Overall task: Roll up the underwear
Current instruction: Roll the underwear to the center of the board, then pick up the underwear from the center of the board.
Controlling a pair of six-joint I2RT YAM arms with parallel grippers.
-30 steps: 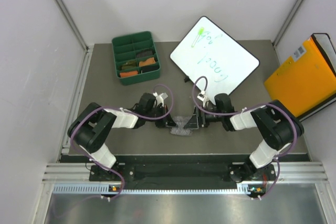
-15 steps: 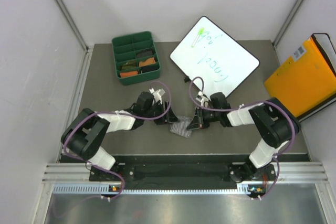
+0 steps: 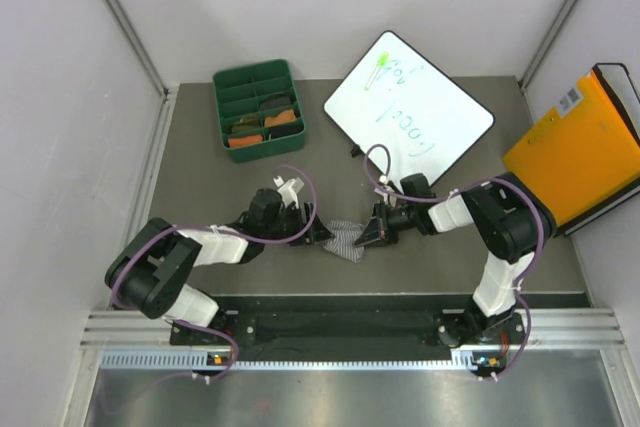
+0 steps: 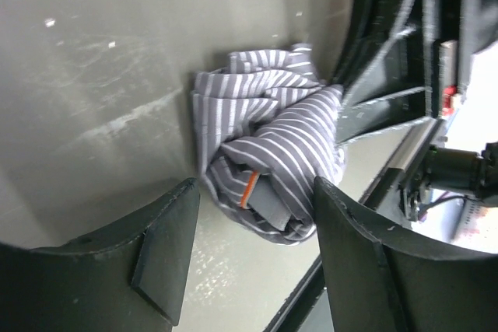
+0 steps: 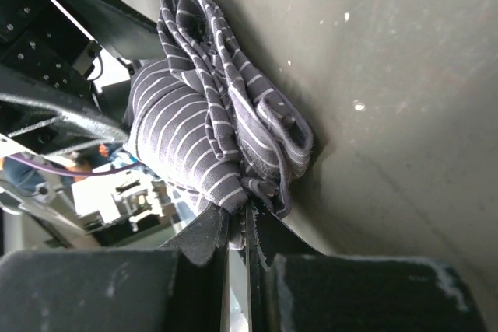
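The grey-white striped underwear (image 3: 345,239) lies bunched and partly rolled on the grey table between both arms. In the left wrist view the underwear (image 4: 272,153) shows a rolled end with a grey waistband and an orange tag. My left gripper (image 3: 318,235) (image 4: 255,219) is open just left of the roll, its fingers (image 4: 167,239) apart and touching nothing. My right gripper (image 3: 368,237) (image 5: 237,219) is shut on the right edge of the underwear (image 5: 202,138), a pinch of cloth between its pads.
A green divided tray (image 3: 250,69) with rolled cloths stands at the back left. A whiteboard (image 3: 408,107) lies at the back centre and an orange folder (image 3: 575,147) at the right edge. White walls close in the table (image 3: 200,187).
My left gripper has opened, let go of the underwear and drawn back to the left. My right gripper has shut on the cloth's right edge.
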